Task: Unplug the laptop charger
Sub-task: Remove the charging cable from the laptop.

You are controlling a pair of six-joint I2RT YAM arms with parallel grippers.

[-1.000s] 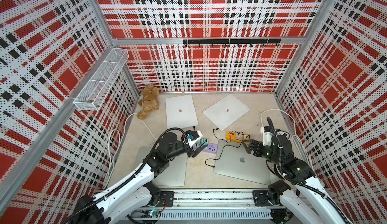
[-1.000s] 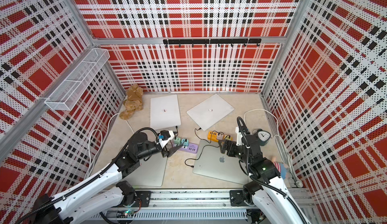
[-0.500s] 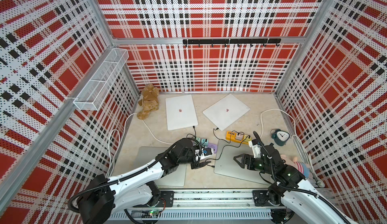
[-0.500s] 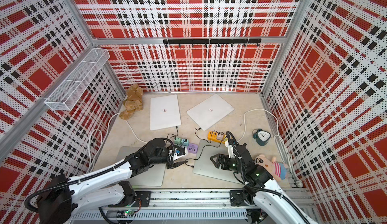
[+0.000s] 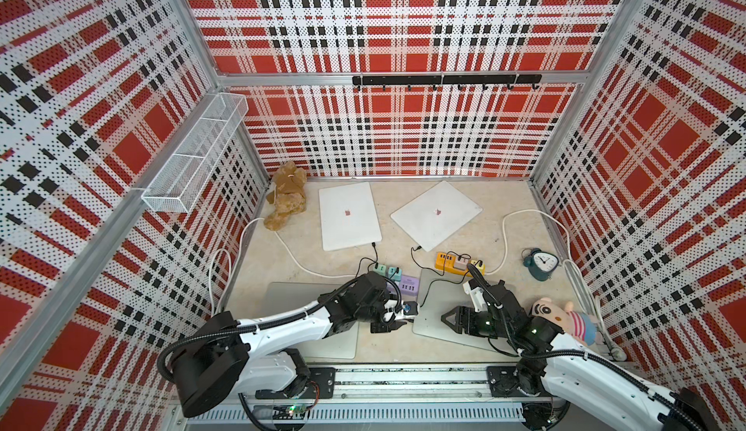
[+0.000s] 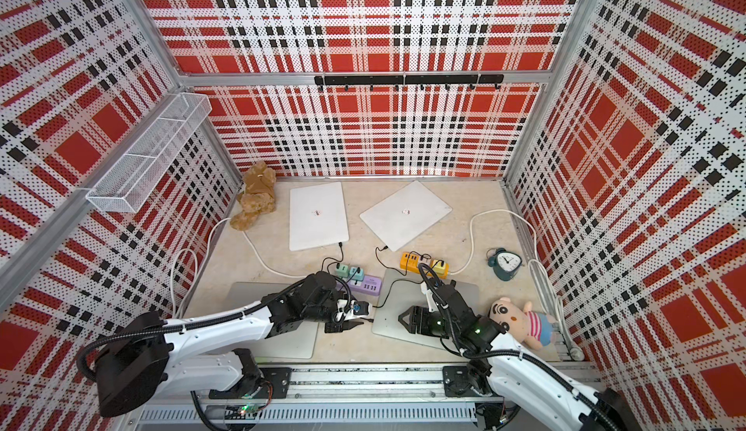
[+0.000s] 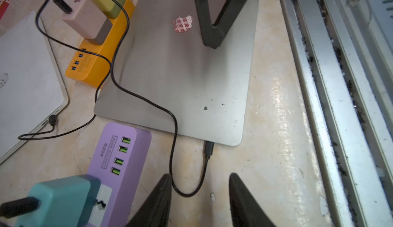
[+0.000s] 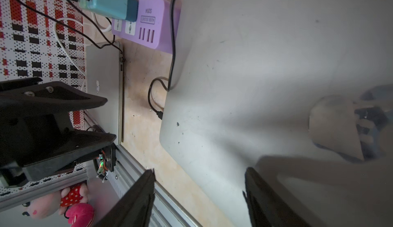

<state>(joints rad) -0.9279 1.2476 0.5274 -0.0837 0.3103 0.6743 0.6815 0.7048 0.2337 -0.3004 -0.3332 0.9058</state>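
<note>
Top views: show left gripper (image 5: 401,322) just off laptop (image 5: 440,292) edge, right gripper (image 5: 448,318) over lid.
Left wrist: shows jaws parted, empty; plug (image 7: 208,148) just ahead, seated in port.
Right wrist: shows jaws apart, empty, above lid corner.
Unplugging not yet begun.

Bright, even light overhead. Glare streaks the tabletop (image 7: 282,109); a soft, blurred shadow dims the grey laptop (image 8: 255,66).
</note>
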